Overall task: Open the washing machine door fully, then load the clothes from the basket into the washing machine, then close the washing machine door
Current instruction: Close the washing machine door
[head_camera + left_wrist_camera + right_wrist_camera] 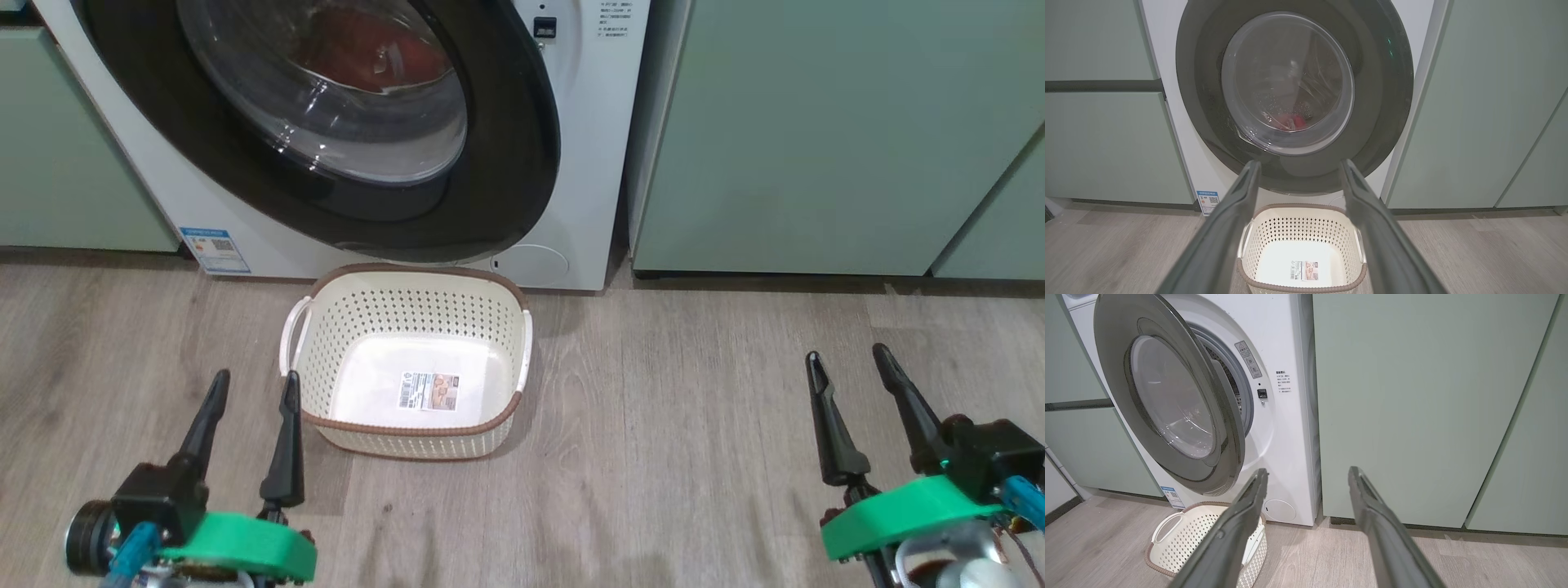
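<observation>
Head view: basket (408, 282) empty, centre; clothes (367, 49) red behind glass, top, inside washing machine (588, 163). Loading looks done. Both spread, empty: left gripper (256, 376) lower left, right gripper (847, 353) lower right.
Left wrist view: washing machine door (1392, 102) above basket.
Right wrist view: door ajar, likely needs closing push; green cabinets (1412, 396) flank machine.

Lit evenly and softly in all three views; fairly bright, no hard shadows.

Head view: sharp throughout. Pale glare streaks on door (326, 122) glass, upper centre. Soft shadow on floor (694, 449) just right of basket (408, 314).

Left wrist view: basket bottom blown out to white, bottom centre. Left fingers (1220, 237) blurred, out of focus.

Right wrist view: same blur on right fingers (1229, 531). Cabinet (1412, 396) edges slanted and bowed toward frame sides.

Door rim washed to grey in both wrist views.
</observation>
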Robot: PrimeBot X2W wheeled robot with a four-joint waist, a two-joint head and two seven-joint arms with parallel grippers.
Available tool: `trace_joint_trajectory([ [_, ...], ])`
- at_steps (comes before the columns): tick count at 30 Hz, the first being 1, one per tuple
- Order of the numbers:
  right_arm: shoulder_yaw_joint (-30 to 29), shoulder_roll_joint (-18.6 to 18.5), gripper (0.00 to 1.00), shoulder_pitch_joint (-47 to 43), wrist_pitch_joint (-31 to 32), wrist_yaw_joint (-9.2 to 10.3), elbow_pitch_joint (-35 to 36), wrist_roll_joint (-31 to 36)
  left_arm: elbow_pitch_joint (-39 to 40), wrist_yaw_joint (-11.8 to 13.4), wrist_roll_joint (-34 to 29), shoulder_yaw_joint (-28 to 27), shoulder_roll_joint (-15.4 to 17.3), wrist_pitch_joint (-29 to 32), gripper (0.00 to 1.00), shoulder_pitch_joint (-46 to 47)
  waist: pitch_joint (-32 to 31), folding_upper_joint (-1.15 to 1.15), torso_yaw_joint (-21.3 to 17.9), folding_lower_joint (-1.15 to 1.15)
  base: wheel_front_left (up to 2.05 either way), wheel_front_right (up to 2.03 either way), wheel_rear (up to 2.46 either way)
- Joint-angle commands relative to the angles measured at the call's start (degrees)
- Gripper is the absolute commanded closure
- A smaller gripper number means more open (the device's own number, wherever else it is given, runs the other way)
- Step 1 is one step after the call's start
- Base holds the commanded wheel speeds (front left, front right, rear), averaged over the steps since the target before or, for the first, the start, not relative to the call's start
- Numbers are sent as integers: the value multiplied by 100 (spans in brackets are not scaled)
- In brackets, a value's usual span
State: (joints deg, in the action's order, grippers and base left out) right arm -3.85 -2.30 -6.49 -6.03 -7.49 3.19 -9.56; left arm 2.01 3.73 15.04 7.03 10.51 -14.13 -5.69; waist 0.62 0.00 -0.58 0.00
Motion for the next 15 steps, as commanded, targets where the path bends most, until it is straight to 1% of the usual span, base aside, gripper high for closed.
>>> trace_joint_trajectory([
  [1, 110, -57, 0, 150, 8, 0, 232, -19, 170, 31, -21, -201, 107, -46, 0, 187, 1, 0, 3, 0, 0, 0, 0],
  [2, 105, -57, 36, 155, 3, 0, 234, -34, 172, 34, -19, -200, 108, -48, 0, 191, 2, 0, 5, 0, 0, 0, 0],
  [3, 96, -57, 100, 160, -10, 0, 238, -62, 177, 36, -19, -198, 110, -49, 0, 196, 7, 0, 10, 0, 0, 0, 0],
  [15, 75, -57, 100, 204, 29, 0, 252, -96, 228, 71, -22, -187, 122, -63, 0, 237, 56, 0, 94, 0, 0, 0, 0],
])
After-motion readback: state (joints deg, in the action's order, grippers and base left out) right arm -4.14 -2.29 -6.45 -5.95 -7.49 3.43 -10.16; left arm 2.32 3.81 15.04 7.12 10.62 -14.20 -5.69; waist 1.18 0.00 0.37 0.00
